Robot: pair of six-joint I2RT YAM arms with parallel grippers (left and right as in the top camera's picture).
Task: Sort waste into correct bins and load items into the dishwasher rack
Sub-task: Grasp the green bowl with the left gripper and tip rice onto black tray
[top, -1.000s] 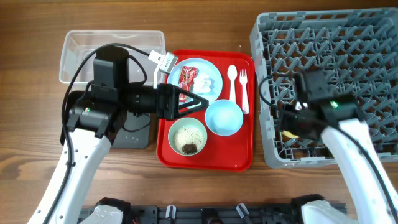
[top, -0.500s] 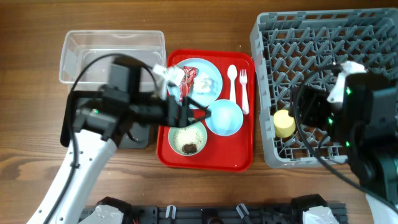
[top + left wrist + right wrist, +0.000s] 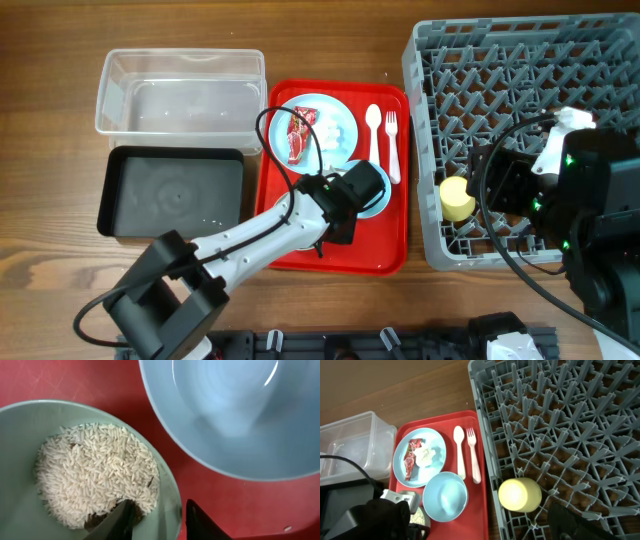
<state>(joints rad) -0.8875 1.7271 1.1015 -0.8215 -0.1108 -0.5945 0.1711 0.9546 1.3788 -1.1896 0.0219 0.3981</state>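
In the left wrist view, my left gripper (image 3: 157, 510) straddles the rim of the pale green bowl (image 3: 20, 455). One finger is inside by the rice scraps (image 3: 95, 475), the other outside over the red tray, and the jaws are drawn in on the wall. My arm hides most of that bowl from overhead. The light blue bowl (image 3: 230, 415) sits just beyond it. The plate (image 3: 335, 112) carries the red wrapper (image 3: 295, 135) and the tissue (image 3: 325, 130). The yellow cup (image 3: 458, 198) lies free in the grey rack (image 3: 520, 90). My right gripper (image 3: 492, 188) hangs open beside it.
The clear tub (image 3: 180, 90) and the black tray (image 3: 172, 192) stand left of the red tray (image 3: 385, 250). A white spoon (image 3: 373, 135) and fork (image 3: 392, 140) lie along the tray's right side. The rack fills the right of the table.
My left arm swung off the bins and came down on the green bowl, its jaws narrowing from wide open. My right gripper let go of the yellow cup and drew back.
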